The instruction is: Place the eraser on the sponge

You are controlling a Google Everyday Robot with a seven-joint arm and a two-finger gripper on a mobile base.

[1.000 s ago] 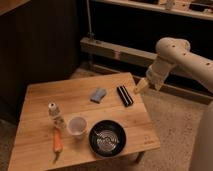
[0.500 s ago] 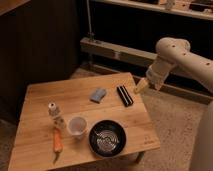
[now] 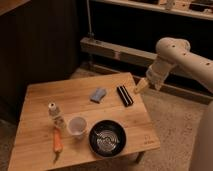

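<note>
In the camera view, 1 low wooden table (image 3: 40, 97) carries everything. The eraser (image 3: 125, 95) lies flat near the table's far right edge. Its long axis runs diagonally from the far left to the near right, with the pale stripe following that length. The sponge (image 3: 98, 94) lies flat just to its left, apart from it with bare wood between the 2, and is tilted slightly. The gripper (image 3: 140, 86) hangs at the end of the pale arm (image 3: 172, 55), just right of the eraser's far end at the table's edge, pointing down and to the left. Whether it is wide or narrow I cannot tell, and it holds nothing visible. Nearer the camera sit a black bowl (image 3: 107, 138), a translucent cup (image 3: 77, 126), a small white bottle (image 3: 54, 112) and an orange carrot (image 3: 57, 142).
</note>
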